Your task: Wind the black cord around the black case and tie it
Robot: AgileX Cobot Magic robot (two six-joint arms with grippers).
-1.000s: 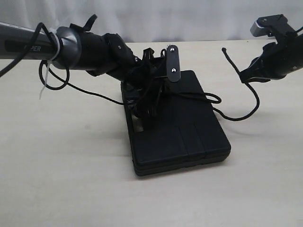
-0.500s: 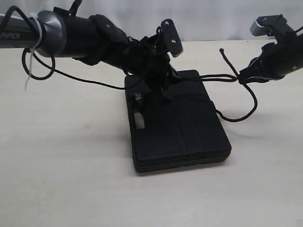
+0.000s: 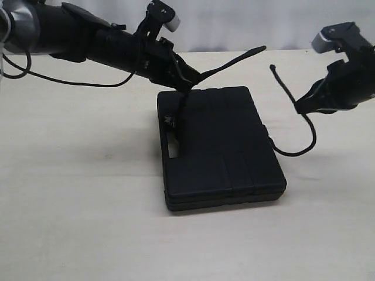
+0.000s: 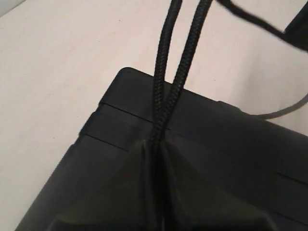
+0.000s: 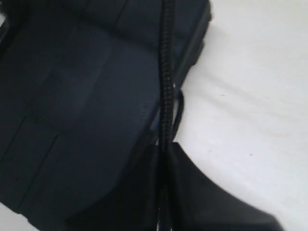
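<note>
A flat, rectangular, matte black plastic case (image 3: 228, 146) is laid flat on the pale beige counter (image 3: 76, 193), near its middle. A long, thin, black braided cord (image 3: 176, 114) is drawn up from the case's left side to the left gripper (image 3: 188, 86), which is held above the case's far left corner and is clenched on the cord. In the left wrist view two strands of the cord (image 4: 178, 72) are pinched side by side in the left gripper (image 4: 156, 144), with the case (image 4: 231, 144) beneath. A further dark strand is seen jutting rightward from that gripper, clear of the case. The right gripper (image 3: 300, 105) is held off the case's right side, above the counter, and is also clenched on the cord. A short free end is raised above it, and a slack loop is hung below, reaching the case's right edge. In the right wrist view the cord's free end is raised from the right gripper (image 5: 163, 159), clear of the case (image 5: 72, 96).
</note>
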